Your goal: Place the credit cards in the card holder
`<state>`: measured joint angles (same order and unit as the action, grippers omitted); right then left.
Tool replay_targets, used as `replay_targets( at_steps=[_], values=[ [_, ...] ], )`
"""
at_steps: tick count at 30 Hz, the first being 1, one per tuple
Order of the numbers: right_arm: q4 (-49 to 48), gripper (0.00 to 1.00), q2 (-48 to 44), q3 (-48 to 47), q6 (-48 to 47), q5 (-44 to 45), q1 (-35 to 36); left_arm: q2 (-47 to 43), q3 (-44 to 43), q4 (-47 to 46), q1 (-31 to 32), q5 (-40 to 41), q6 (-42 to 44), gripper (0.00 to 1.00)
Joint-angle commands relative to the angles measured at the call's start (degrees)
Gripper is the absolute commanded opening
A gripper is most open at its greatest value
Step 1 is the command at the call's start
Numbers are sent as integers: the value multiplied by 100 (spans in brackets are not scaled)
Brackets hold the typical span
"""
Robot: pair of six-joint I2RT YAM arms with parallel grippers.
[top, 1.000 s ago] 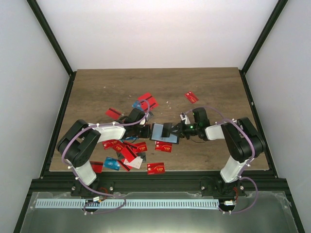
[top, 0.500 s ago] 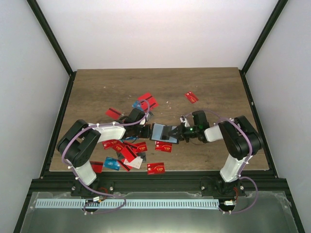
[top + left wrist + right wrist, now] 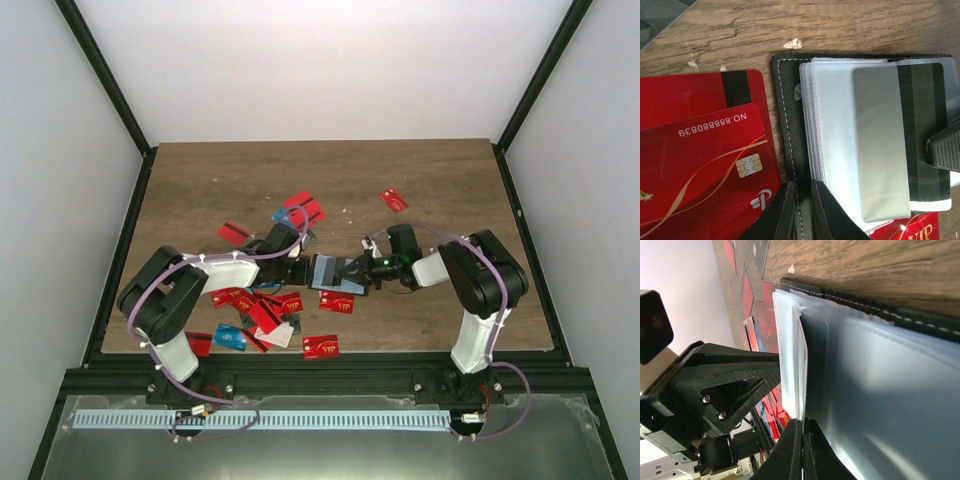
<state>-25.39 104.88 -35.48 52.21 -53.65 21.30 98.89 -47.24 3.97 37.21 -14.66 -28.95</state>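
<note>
The card holder (image 3: 327, 271) lies open on the table, black with clear sleeves (image 3: 840, 140). My left gripper (image 3: 300, 270) is shut on its left cover edge (image 3: 800, 200). My right gripper (image 3: 354, 272) is shut on the edge of one of the clear sleeves. In the left wrist view this sleeve looks grey with dark shadow stripes and is raised over the others, with a right fingertip (image 3: 945, 150) at its right edge. Red credit cards (image 3: 700, 150) lie just left of the holder. More red and blue cards (image 3: 262, 310) are scattered at the front left.
Loose red cards lie at the back (image 3: 302, 208), back right (image 3: 394, 200) and front (image 3: 321, 346); a blue one (image 3: 228, 336) lies front left. A red VIP card (image 3: 920, 232) sits just below the holder. The left arm's body (image 3: 715, 390) fills the right wrist view's left side.
My right gripper has moved left with the clear sleeve, turning it over. My left gripper has stayed clamped on the holder's left edge.
</note>
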Motion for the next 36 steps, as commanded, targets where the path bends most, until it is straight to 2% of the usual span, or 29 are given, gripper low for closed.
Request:
replay_targets(
  at_steps=[1, 22, 36],
  values=[
    [-15, 1, 221, -260, 71, 21, 186, 112, 1, 23, 67, -135, -23, 12],
    [99, 1, 649, -734, 82, -54, 480, 97, 66, -6, 67, -196, 41, 11],
    [1932, 35, -243, -1095, -1032, 515, 480, -252, 0, 327, 67, 174, 103, 12]
  ],
)
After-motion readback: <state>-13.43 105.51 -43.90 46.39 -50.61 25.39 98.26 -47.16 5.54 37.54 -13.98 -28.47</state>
